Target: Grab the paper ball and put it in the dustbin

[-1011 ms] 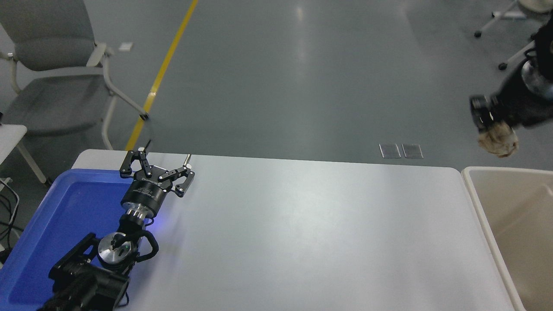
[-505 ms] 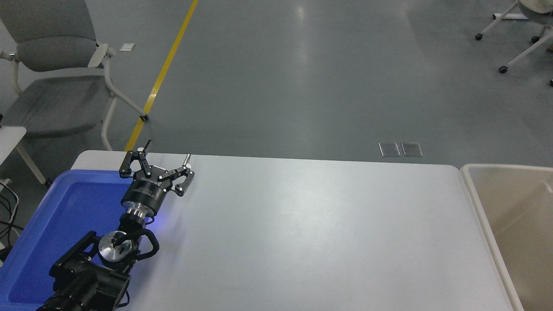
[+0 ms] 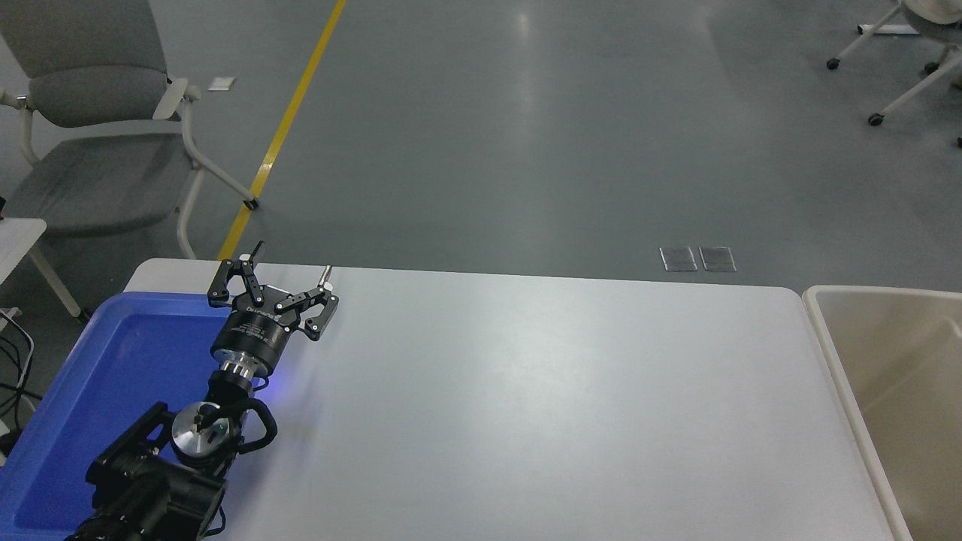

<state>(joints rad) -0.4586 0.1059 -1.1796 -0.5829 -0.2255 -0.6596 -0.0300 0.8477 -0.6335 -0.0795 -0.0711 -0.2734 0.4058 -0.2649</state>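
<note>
The cream-beige dustbin stands at the right end of the white table, cut off by the picture's right edge; the part of its inside that shows holds nothing. The paper ball is out of view. My right arm and its gripper are out of view. My left gripper is parked at the lower left by the blue tray, its fingers spread open and holding nothing.
A bright blue shallow tray lies at the table's left end under my left arm. A grey chair stands on the floor at the far left. Chair legs on castors show at the top right.
One second ago my right gripper held the paper ball above the dustbin's far end at the right edge. Both have since left the picture. The left arm has not moved.
</note>
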